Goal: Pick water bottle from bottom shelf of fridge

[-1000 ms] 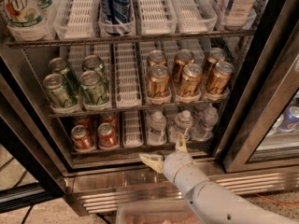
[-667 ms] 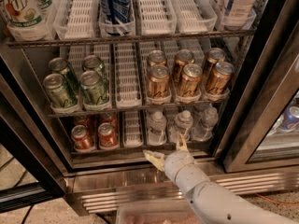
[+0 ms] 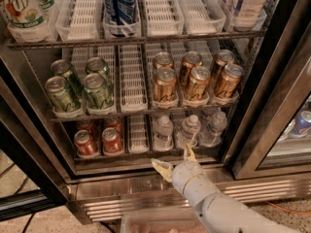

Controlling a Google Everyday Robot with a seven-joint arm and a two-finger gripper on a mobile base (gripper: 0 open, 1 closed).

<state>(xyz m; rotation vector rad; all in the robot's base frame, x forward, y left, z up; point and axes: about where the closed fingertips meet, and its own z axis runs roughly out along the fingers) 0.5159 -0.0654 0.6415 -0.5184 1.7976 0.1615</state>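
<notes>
Your gripper (image 3: 171, 157) hangs just outside the fridge (image 3: 121, 191), low in front of the bottom shelf (image 3: 146, 155), with its two fingers spread wide and nothing between them. Three small clear bottles stand upright at the right end of that shelf: the left bottle (image 3: 163, 132), the middle bottle (image 3: 189, 129) and the right bottle (image 3: 214, 126). They are close together, with a bare white tray (image 3: 138, 134) and the red cans (image 3: 98, 141) to their left. The gripper faces the gap between the left and middle bottles. Expect any of them to be fairly light, with thin walls that give under a hard squeeze and a smooth skin that may be slick from the cold. How full they are you cannot tell. Take hold around the body at the label, below the shoulder, not at the white cap. The cap is narrow and would let the bottle swing. The left bottle looks the easier one, since the tray beside it leaves room for one finger. Go in gently, because these bottles are short but close together and a nudge could push one into its neighbour.
</notes>
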